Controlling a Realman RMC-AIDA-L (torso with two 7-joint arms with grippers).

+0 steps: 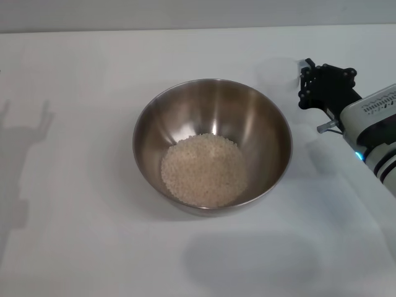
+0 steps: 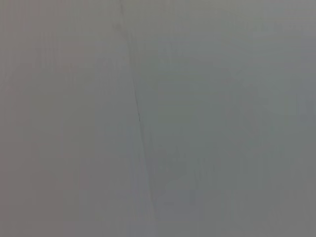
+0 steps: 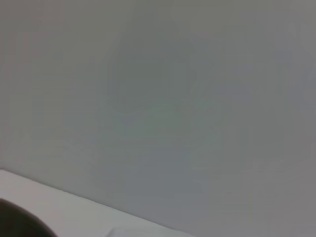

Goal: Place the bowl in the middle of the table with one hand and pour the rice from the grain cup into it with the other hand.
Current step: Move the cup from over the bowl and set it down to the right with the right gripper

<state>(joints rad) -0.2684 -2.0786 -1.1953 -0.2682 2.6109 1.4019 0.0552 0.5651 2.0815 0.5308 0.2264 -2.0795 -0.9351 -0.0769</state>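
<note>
The bowl [image 1: 212, 117] stands near the middle of the table [image 1: 74, 247], upright, with a pale heap of rice [image 1: 204, 170] in its bottom. The grain cup [image 1: 278, 74] is held upright by my right gripper just behind the bowl's right rim and looks empty. My right gripper [image 1: 303, 83] is right beside the cup, on its right side, gripping it by that side. My left gripper is out of view; only an arm's shadow falls on the table's left side.
The table's back edge meets a grey wall [image 1: 185, 15]. The right wrist view shows that wall, a strip of table [image 3: 59, 207] and a dark curved edge [image 3: 15, 224] in one corner. The left wrist view shows only a plain grey surface.
</note>
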